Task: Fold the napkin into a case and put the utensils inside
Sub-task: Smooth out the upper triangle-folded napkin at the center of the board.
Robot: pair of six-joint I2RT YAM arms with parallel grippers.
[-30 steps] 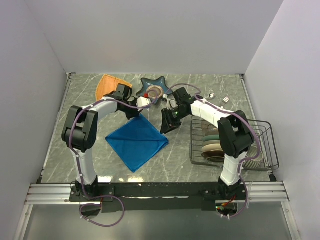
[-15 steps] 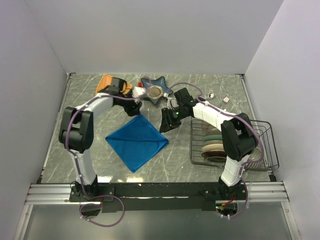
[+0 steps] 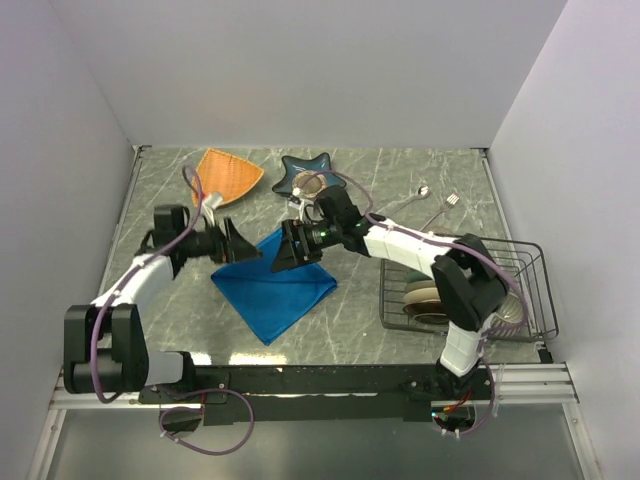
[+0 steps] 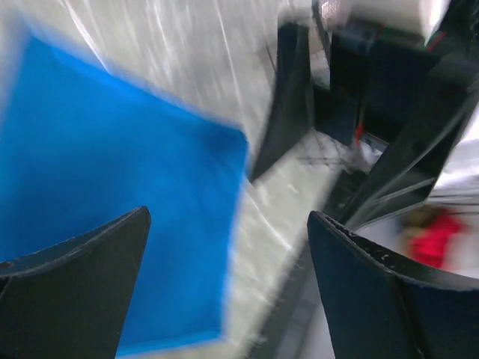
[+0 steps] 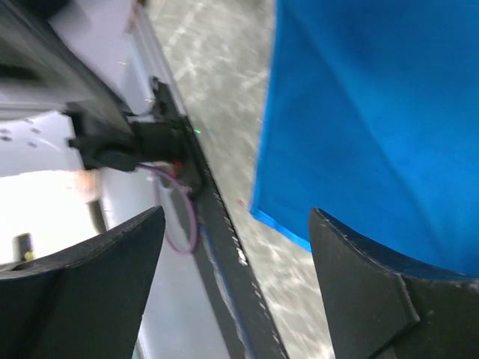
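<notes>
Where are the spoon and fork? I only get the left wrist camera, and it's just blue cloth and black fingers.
Observer: The spoon and fork lie at the far right of the table, beyond the wire rack.
Operator: Is the cloth a pouch already?
Observer: No. The whole napkin lies flat, shaped like a diamond, with one corner pointing at the arm bases.
Operator: What else is out there?
Observer: An orange triangular dish and a dark star-shaped dish sit side by side near the table's far edge.
</notes>
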